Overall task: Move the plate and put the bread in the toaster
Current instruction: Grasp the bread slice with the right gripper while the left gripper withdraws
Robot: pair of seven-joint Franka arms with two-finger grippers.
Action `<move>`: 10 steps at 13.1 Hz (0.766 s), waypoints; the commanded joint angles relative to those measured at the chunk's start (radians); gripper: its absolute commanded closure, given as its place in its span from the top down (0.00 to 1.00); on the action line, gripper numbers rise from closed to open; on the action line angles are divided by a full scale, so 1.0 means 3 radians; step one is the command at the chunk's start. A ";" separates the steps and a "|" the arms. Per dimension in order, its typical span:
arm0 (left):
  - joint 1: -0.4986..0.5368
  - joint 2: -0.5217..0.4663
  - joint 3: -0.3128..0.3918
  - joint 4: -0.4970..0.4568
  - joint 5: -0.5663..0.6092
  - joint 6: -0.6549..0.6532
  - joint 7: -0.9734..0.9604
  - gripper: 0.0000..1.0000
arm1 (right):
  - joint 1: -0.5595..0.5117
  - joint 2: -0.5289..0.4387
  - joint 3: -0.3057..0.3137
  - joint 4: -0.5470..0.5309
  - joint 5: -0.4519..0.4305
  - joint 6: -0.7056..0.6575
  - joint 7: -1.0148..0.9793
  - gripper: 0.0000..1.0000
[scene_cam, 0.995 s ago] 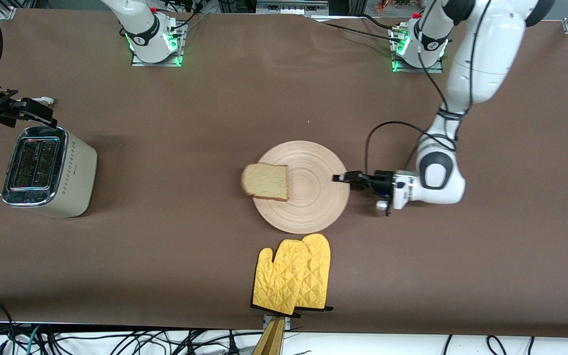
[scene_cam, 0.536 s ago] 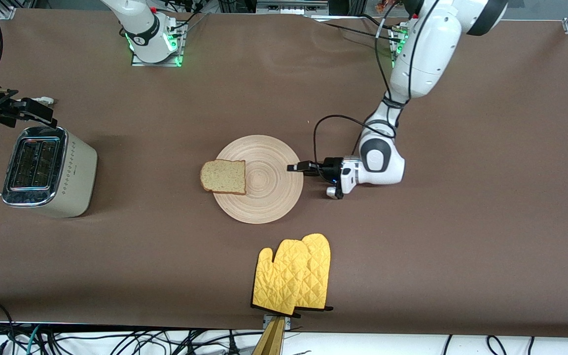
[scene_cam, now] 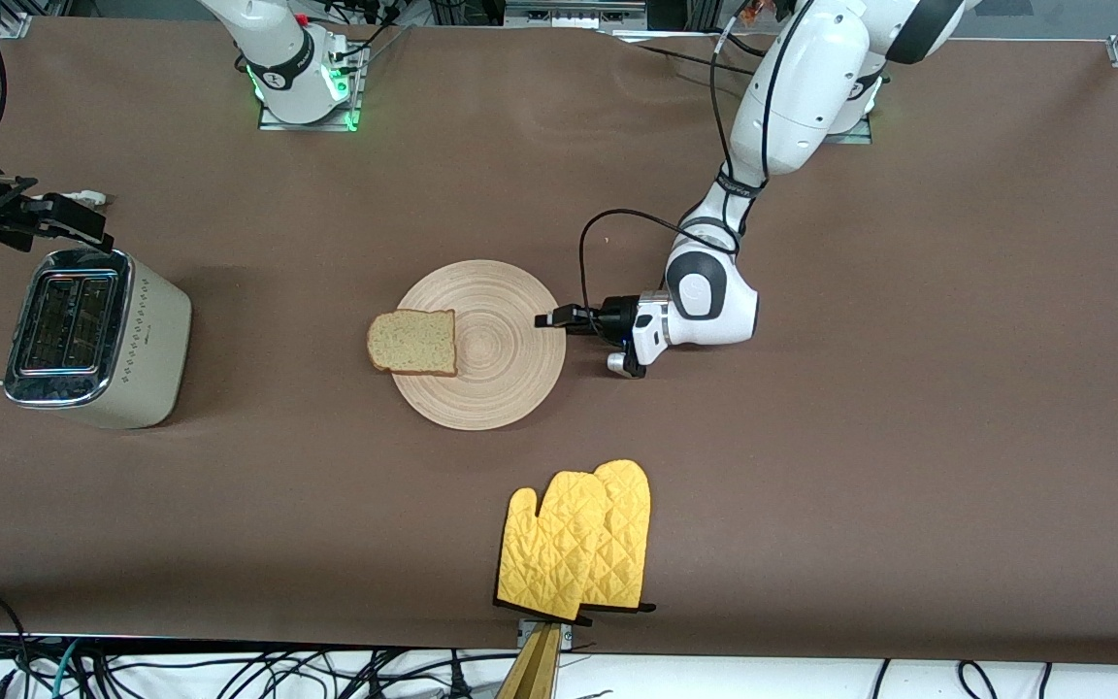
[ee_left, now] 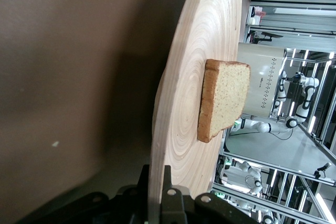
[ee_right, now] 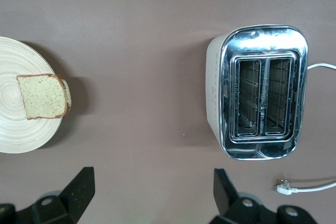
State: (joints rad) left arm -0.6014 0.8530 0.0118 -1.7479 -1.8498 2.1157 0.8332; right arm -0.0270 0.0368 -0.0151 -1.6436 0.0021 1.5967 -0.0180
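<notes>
1. One toaster (scene_cam: pixel 93 335) stands at the right arm's end of the table, its two slots empty and facing up; its white cord (ee_right: pixel 310 186) trails on the tabletop beside it.
2. One right gripper (ee_right: pixel 149 195) hangs above the table beside the toaster, fingers spread wide with nothing between them, waiting.
3. One slice of bread (scene_cam: pixel 413 342) lies on the plate's toaster-side edge, a corner overhanging the rim. That overhang is the risk, I judge: a jerk or tilt of the plate could slide the slice onto the table.
4. One wooden plate (scene_cam: pixel 496 359) sits near the table's middle, well apart from the toaster. The left gripper (scene_cam: pixel 557 319) is clamped on its rim at the left arm's side, as the left wrist view shows. A grip on so thin an edge could slip if the plate drags on the table.
5. One pair of yellow oven mitts (scene_cam: pixel 576 540), two overlapping, lies nearer the front camera than the plate; a plate steered that way could catch them.
</notes>
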 commanded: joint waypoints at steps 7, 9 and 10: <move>0.0081 -0.0306 -0.0075 -0.0165 -0.0088 0.0137 -0.0286 1.00 | 0.0049 0.0276 0.0040 0.0095 0.0054 0.0006 0.0055 1.00; 0.0387 -0.0582 -0.0172 -0.0441 0.0232 0.0137 -0.0287 1.00 | 0.0172 0.0378 0.0045 0.0084 0.0115 0.0006 0.0055 1.00; 0.0601 -0.0715 -0.0198 -0.0589 0.0478 0.0096 -0.0292 1.00 | 0.0187 0.0454 0.0045 0.0079 0.0328 0.0011 0.0019 1.00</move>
State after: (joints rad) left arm -0.5421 0.7609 -0.0102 -1.7931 -1.8068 2.1498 0.7504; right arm 0.0140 0.1317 -0.0046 -1.6347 0.0359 1.6117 -0.0165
